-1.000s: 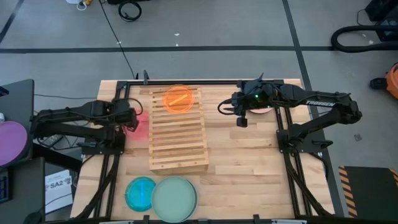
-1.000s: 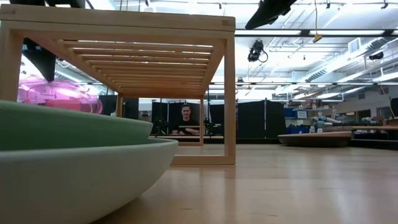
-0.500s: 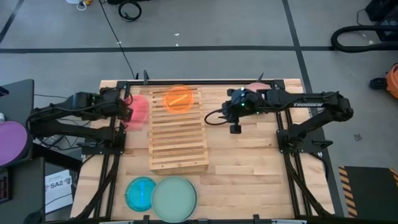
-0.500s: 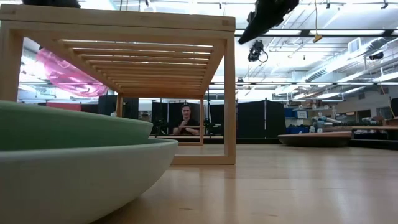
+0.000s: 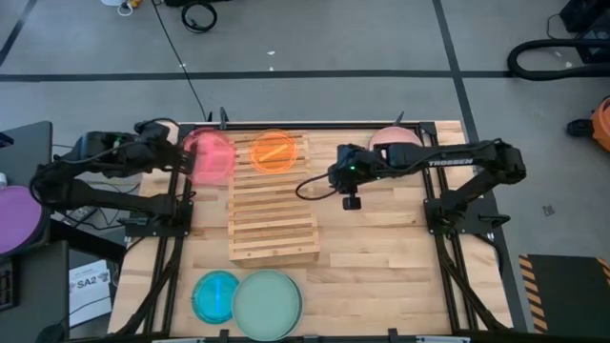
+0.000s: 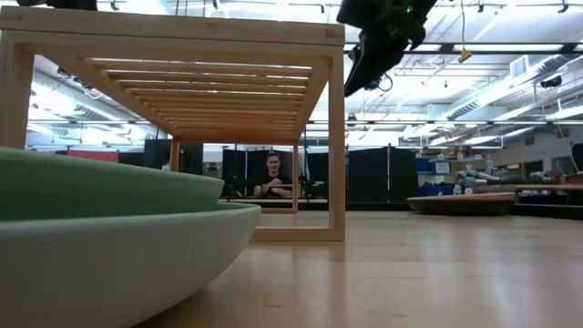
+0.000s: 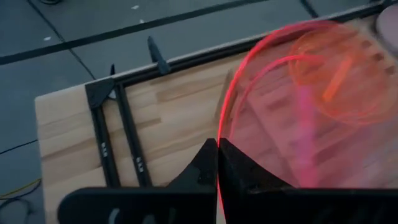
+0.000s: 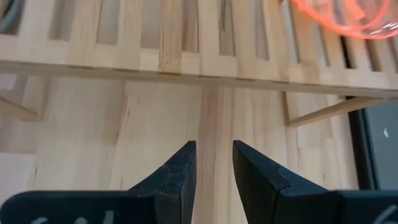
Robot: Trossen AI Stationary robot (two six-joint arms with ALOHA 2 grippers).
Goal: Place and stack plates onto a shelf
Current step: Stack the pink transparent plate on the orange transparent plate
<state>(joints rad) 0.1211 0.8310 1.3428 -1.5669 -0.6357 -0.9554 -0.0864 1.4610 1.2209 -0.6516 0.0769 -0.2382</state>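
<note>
My left gripper (image 5: 191, 157) (image 7: 217, 152) is shut on a small translucent red plate (image 5: 210, 155) (image 7: 292, 106), which is in the air by the shelf's far left corner. An orange plate (image 5: 274, 151) (image 7: 336, 74) lies flat on the far end of the light-wood slatted shelf (image 5: 274, 205) (image 8: 186, 37). My right gripper (image 5: 329, 174) (image 8: 213, 162) (image 6: 373, 36) hovers just right of the shelf, fingers slightly apart and holding nothing. A blue plate (image 5: 216, 295) and a mint-green plate (image 5: 267, 303) (image 6: 91, 228) rest on the table's near edge. My left gripper pinches the red plate's rim (image 7: 219, 134) between its two fingers, on the plate's left side. The fingers come slanting down from the table's left. The plate is lifted clear of the table and reaches out toward the shelf.
A pale pink plate (image 5: 396, 138) lies at the table's far right, behind my right arm. Black frame rails (image 7: 124, 137) run along the table's left and far edges. A purple disc (image 5: 19, 217) sits off the table to the left. A person (image 6: 273, 178) is in the room beyond.
My left gripper has lifted the red plate off the table left of the shelf and carried it up and toward the far edge; it has risen out of the low view. My right gripper has moved toward the table's left, closer to the shelf.
</note>
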